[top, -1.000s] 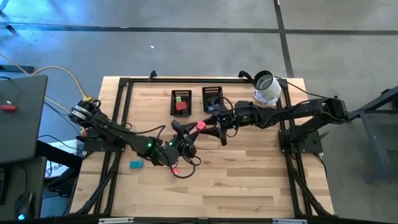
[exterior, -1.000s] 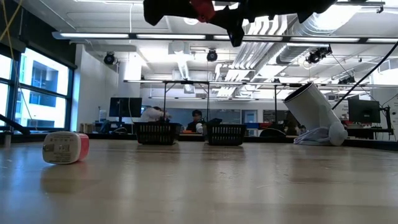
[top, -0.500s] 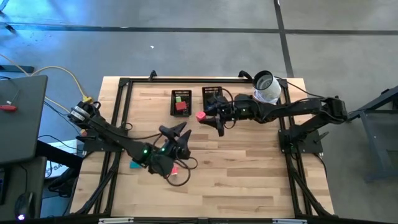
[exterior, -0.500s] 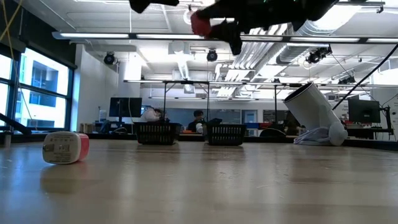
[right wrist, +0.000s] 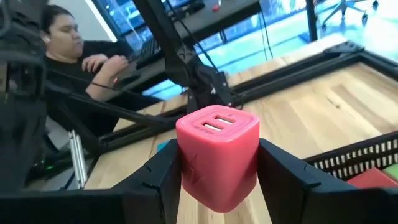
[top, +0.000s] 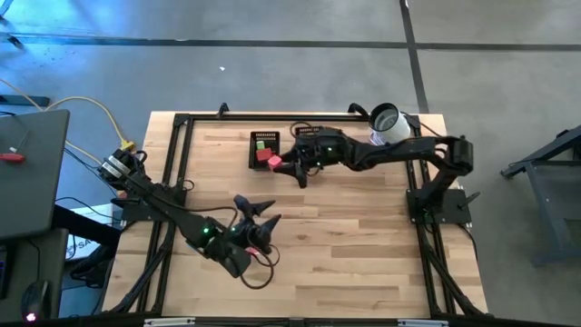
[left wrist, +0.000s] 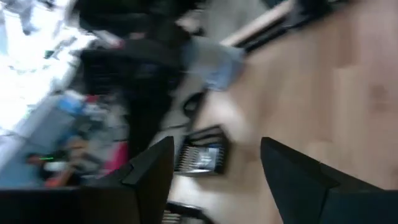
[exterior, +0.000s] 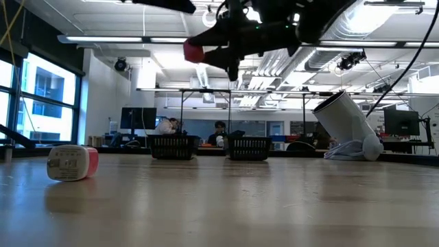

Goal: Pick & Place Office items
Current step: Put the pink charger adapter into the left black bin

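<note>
Pink and blocky, the charger (right wrist: 217, 155) sits pinched between the two fingers of our right gripper (top: 283, 163), its twin slots facing the wrist camera, and we carry it in the air just beside the left of the two mesh baskets (top: 264, 150). Nearer the front of the table our left gripper (top: 261, 218) hangs empty with its fingers (left wrist: 149, 180) spread, well clear of the baskets; we judge it best left where it is so the two arms do not cross. In the level view a white and pink block (exterior: 72, 162) lies on its side on the wooden table (top: 363, 236), apart from everything else and waiting its turn. For the step in hand, we think the aim is to bring the charger squarely over the left basket, which already holds a red piece (top: 264, 155) and a green piece (top: 260, 142), and to pick the bare part of its floor. We would lower until the charger is inside the rim before letting go, since a release from height could bounce it off the pieces or the wire wall. The other basket (top: 309, 136) lies partly under our right arm, and farther back a white cylinder (top: 387, 125) leans near the table's far corner; we should keep the forearm from brushing either when we pull away.
</note>
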Robot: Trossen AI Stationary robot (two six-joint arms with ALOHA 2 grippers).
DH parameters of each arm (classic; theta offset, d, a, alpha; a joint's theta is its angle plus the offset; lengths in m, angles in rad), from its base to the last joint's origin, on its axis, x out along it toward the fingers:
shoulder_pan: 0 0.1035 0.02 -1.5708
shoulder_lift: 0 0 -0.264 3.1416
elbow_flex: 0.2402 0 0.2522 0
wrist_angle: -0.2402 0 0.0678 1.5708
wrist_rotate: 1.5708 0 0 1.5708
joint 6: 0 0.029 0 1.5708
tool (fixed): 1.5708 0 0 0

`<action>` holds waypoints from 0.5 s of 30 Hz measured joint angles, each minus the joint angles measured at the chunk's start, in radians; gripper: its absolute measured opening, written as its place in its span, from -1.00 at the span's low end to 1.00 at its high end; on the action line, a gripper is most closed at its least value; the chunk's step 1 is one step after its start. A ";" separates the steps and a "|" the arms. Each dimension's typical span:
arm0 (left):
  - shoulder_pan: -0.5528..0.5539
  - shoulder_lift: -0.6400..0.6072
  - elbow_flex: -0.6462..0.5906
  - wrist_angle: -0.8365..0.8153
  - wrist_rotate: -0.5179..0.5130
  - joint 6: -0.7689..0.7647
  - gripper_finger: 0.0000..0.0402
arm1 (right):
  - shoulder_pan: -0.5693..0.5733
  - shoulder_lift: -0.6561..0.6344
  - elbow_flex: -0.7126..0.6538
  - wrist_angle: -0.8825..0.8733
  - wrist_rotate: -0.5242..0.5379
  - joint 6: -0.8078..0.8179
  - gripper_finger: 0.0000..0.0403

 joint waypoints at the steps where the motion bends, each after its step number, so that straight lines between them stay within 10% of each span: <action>1: 0.000 0.000 0.000 -0.030 0.042 -0.048 0.14 | -0.006 0.013 0.020 -0.016 -0.012 -0.001 -0.21; 15: 0.025 0.000 0.000 -0.119 0.309 -0.262 0.14 | -0.096 0.047 0.184 -0.287 0.025 -0.064 -0.21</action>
